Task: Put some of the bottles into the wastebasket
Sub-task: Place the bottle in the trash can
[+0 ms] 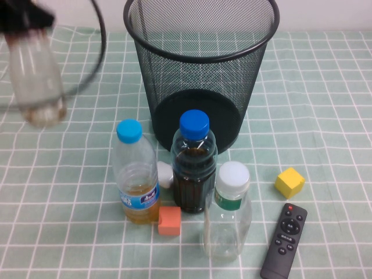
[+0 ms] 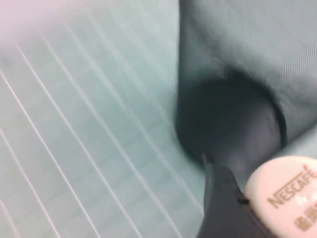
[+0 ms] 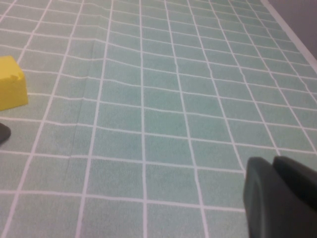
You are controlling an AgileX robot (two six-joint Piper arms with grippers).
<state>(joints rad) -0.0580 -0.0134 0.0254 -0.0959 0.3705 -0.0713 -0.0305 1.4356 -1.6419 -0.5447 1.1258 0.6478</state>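
Covering the whole tabletop, a pale green cloth (image 1: 325, 87) w/ white grid lines is seen; a plain light wall strip is visible beyond the far edge.

- Far left, raised above cloth: left gripper (image 1: 23, 20), blurred, clamped on the small brownish bottle (image 1: 36, 81), which hangs neck-up beneath it; beige cap (image 2: 290, 198) w/ printed lettering is shown in left wrist view.
- Left of centre, near edge: light-blue-capped bottle (image 1: 135, 174), yellowish liquid, upright.
- Centre: orange block (image 1: 169, 221); dark bottle (image 1: 194, 165), blue cap; wastebasket (image 1: 200, 70) behind it, upright.
- Right of centre: clear bottle (image 1: 228, 215), white cap, green neck label, upright, just beside dark bottle.
- Right: yellow block (image 1: 289, 182); black remote (image 1: 284, 239).
- Right gripper (image 3: 282, 198): only a dark part shown over bare cloth in right wrist view; fingers shut, holding nothing.
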